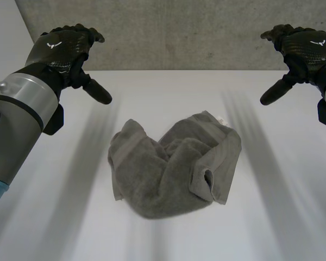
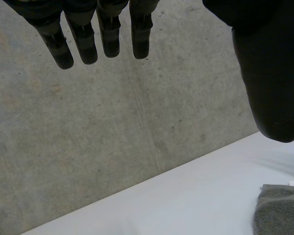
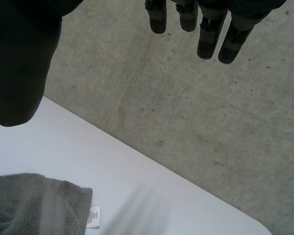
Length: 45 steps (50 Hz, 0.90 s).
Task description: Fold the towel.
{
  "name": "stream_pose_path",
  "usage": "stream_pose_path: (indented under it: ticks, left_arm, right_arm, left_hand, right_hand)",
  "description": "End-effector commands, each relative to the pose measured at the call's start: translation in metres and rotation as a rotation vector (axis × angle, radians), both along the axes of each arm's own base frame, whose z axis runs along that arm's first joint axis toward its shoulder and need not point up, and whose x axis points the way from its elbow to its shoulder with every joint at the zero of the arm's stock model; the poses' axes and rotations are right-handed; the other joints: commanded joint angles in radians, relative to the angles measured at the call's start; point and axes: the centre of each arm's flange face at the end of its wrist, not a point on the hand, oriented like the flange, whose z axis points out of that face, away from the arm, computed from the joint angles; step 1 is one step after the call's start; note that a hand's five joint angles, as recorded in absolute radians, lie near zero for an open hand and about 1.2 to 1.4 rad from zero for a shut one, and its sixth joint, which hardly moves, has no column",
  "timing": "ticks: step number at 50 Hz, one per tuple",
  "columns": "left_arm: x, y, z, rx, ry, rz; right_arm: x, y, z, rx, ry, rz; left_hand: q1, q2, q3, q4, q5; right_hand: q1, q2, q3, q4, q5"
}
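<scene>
Lying crumpled near the middle of the table (image 1: 282,217), the towel (image 1: 174,168) forms an uneven grey heap. Several folds cross its top. A hemmed edge is turned over on the side nearer the right arm. A small white label (image 1: 221,118) shows at the far corner on that same side. Neither hand touches the towel.

Left hand (image 1: 65,51):
- Position: raised above the far left part of the table, in front of the concrete wall (image 1: 179,32), well apart from the towel.
- State: open. In the left wrist view the fingers (image 2: 83,41) hang straight and slightly spread, and the thumb (image 2: 272,73) stands well away from them. Nothing is held.
- In the head view the thumb points inward, toward the table's centre line.
- The left wrist view shows one corner of the towel beside the thumb tip, lying flat on the table.

Right hand (image 1: 304,46):
- Position: raised above the far right part of the table, roughly level with the left hand and well apart from the towel.
- State: open. In the right wrist view the fingers (image 3: 208,36) extend straight, close together, with the thumb (image 3: 19,63) set wide of them. Nothing is held.
- In the head view its thumb also points inward.
- The right wrist view shows the towel's labelled corner lying on the table beneath the thumb, with the label at the hem.

The left arm (image 1: 22,103) enters from the near left, its grey joint just behind the hand.
</scene>
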Motion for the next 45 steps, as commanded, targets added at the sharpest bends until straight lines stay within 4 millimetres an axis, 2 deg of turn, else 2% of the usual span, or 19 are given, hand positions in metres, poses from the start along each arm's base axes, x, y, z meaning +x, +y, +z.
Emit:
stream_pose_path:
  ticks: [1, 13, 15, 16, 18, 19, 21, 24, 26, 32, 34, 38, 40, 43, 45]
  left_arm:
    - [0.0, 0.0, -0.002, 0.006, -0.003, 0.0]
    - [-0.002, 0.002, -0.013, 0.039, -0.032, -0.009]
    - [-0.001, 0.006, -0.03, 0.094, -0.062, -0.014]
    - [-0.001, 0.006, -0.03, 0.094, -0.062, -0.014]
    - [0.002, 0.013, -0.051, 0.159, -0.095, -0.017]
    - [0.002, 0.013, -0.051, 0.16, -0.095, -0.017]
    - [0.003, 0.021, -0.075, 0.229, -0.134, -0.025]
    - [0.003, 0.027, -0.087, 0.266, -0.154, -0.035]
    - [-0.003, 0.04, -0.108, 0.317, -0.19, -0.068]
    - [-0.014, 0.056, -0.129, 0.33, -0.212, -0.122]
    - [-0.02, 0.061, -0.143, 0.326, -0.215, -0.143]
    - [-0.026, 0.064, -0.155, 0.318, -0.221, -0.152]
    - [-0.033, 0.068, -0.166, 0.324, -0.239, -0.153]
    - [-0.035, 0.069, -0.171, 0.329, -0.249, -0.147]
    - [-0.037, 0.065, -0.183, 0.344, -0.271, -0.12]
  right_arm:
    - [0.001, 0.001, 0.0, 0.002, 0.0, 0.002]
    - [0.005, 0.005, -0.008, 0.026, 0.045, 0.033]
    - [0.009, 0.013, -0.021, 0.075, 0.118, 0.1]
    - [0.009, 0.013, -0.021, 0.075, 0.118, 0.101]
    - [0.013, 0.025, -0.04, 0.142, 0.201, 0.178]
    - [0.013, 0.025, -0.04, 0.143, 0.202, 0.179]
    - [0.021, 0.041, -0.06, 0.188, 0.275, 0.251]
    - [0.025, 0.05, -0.069, 0.199, 0.308, 0.285]
    - [0.033, 0.061, -0.083, 0.192, 0.352, 0.336]
    - [0.047, 0.069, -0.103, 0.117, 0.366, 0.386]
    - [0.054, 0.071, -0.116, 0.059, 0.366, 0.403]
    - [0.064, 0.074, -0.13, 0.023, 0.365, 0.431]
    - [0.074, 0.077, -0.143, 0.018, 0.368, 0.465]
    - [0.078, 0.078, -0.148, 0.02, 0.369, 0.478]
    - [0.083, 0.08, -0.159, 0.042, 0.377, 0.502]
  left_hand:
    - [-0.097, -0.063, -0.038, -0.047, -0.05]
    - [-0.094, -0.06, -0.038, -0.047, -0.05]
    - [-0.094, -0.06, -0.038, -0.047, -0.05]
    - [-0.094, -0.06, -0.038, -0.047, -0.05]
    - [-0.094, -0.06, -0.038, -0.047, -0.05]
    - [-0.094, -0.06, -0.038, -0.047, -0.05]
    - [-0.094, -0.06, -0.038, -0.047, -0.05]
    - [-0.097, -0.063, -0.038, -0.047, -0.05]
    - [-0.097, -0.063, -0.038, -0.047, -0.05]
    - [-0.097, -0.063, -0.038, -0.047, -0.05]
    - [-0.097, -0.063, -0.038, -0.047, -0.05]
    - [-0.097, -0.063, -0.038, -0.047, -0.05]
    - [-0.097, -0.063, -0.038, -0.047, -0.05]
    - [-0.097, -0.063, -0.038, -0.047, -0.05]
    - [-0.083, -0.048, -0.038, -0.047, -0.047]
  right_hand:
    - [-0.099, -0.085, 0.015, 0.028, -0.059]
    - [-0.099, -0.085, 0.015, 0.028, -0.059]
    - [-0.099, -0.085, 0.015, 0.028, -0.059]
    - [-0.099, -0.085, 0.015, 0.028, -0.059]
    - [-0.099, -0.085, 0.015, 0.028, -0.059]
    - [-0.099, -0.085, 0.015, 0.028, -0.059]
    - [-0.084, -0.07, 0.015, 0.028, -0.059]
    - [-0.078, -0.064, 0.015, 0.028, -0.059]
    - [-0.075, -0.062, 0.015, 0.028, -0.059]
    - [-0.058, -0.044, 0.015, 0.028, -0.059]
    - [0.047, 0.061, 0.015, 0.028, -0.059]
    - [0.174, 0.188, 0.015, 0.028, 0.039]
    - [0.314, 0.328, 0.015, 0.028, 0.179]
    - [0.409, 0.423, 0.015, 0.028, 0.274]
    - [0.593, 0.607, 0.015, 0.028, 0.458]
